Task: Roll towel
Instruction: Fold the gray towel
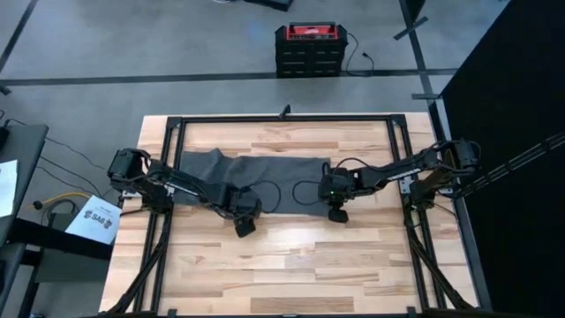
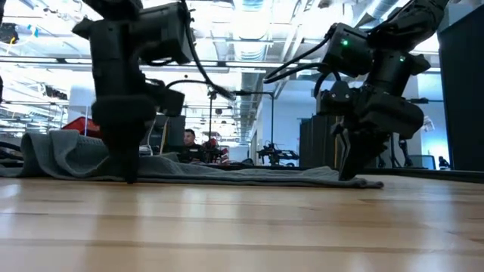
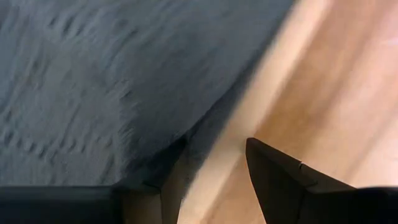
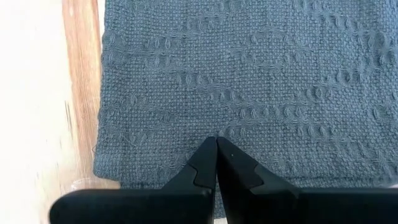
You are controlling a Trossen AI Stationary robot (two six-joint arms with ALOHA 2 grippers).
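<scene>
The towel [image 1: 252, 172] lies flat across the upper centre of the overhead frame, long axis left to right. The left gripper [image 1: 244, 226], fingers apart, sits at its lower edge; the right gripper [image 1: 337, 213], fingers closed on the towel's edge by its right-hand corner. The arms hide part of the near edge

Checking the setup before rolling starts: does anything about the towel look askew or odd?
Mostly fine. The towel lies spread on the table, but its left end is bunched into a raised fold instead of lying flat. The left end effector and right end effector sit at its near edge.
</scene>
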